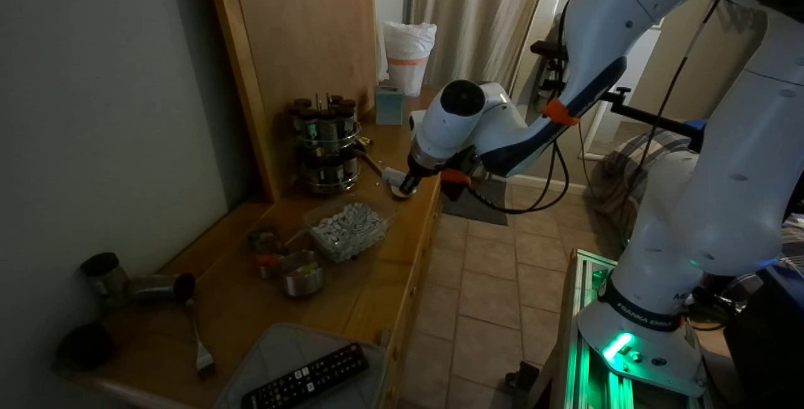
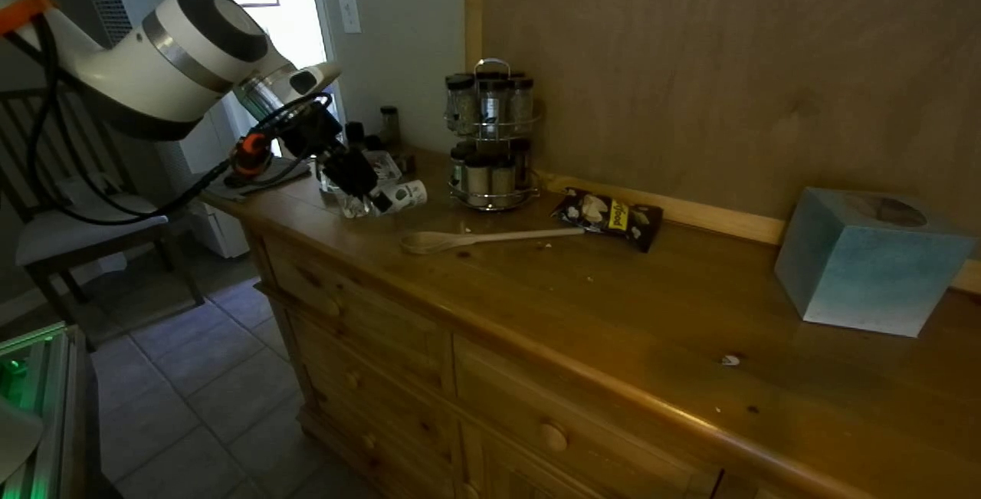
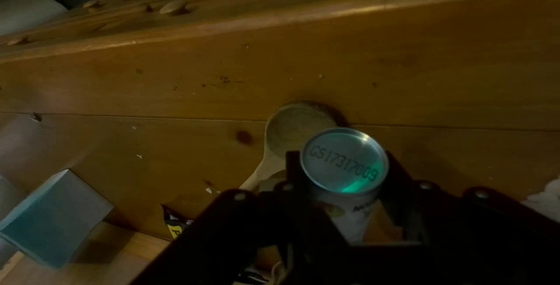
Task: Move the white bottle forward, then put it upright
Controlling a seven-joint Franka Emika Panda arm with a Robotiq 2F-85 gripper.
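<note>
Nearest in the wrist view, the claw (image 3: 344, 167) is clamped around the metal end of the white bottle (image 3: 343, 177) — tipped nearly sideways, between the front and back edges of the dresser top (image 3: 437, 75). Just past it lies a wooden spoon (image 3: 292, 129), bowl toward the front edge; farther off, by the back edge — a black packet (image 2: 609, 215), then a tissue box (image 2: 862, 269).

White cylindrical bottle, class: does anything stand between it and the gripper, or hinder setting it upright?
Nothing visible separates the white cylindrical bottle from the black gripper, which clasps it. The pale wooden spoon, nearby on the brown wooden dresser, might hinder standing it there; the exact target isn't shown.
</note>
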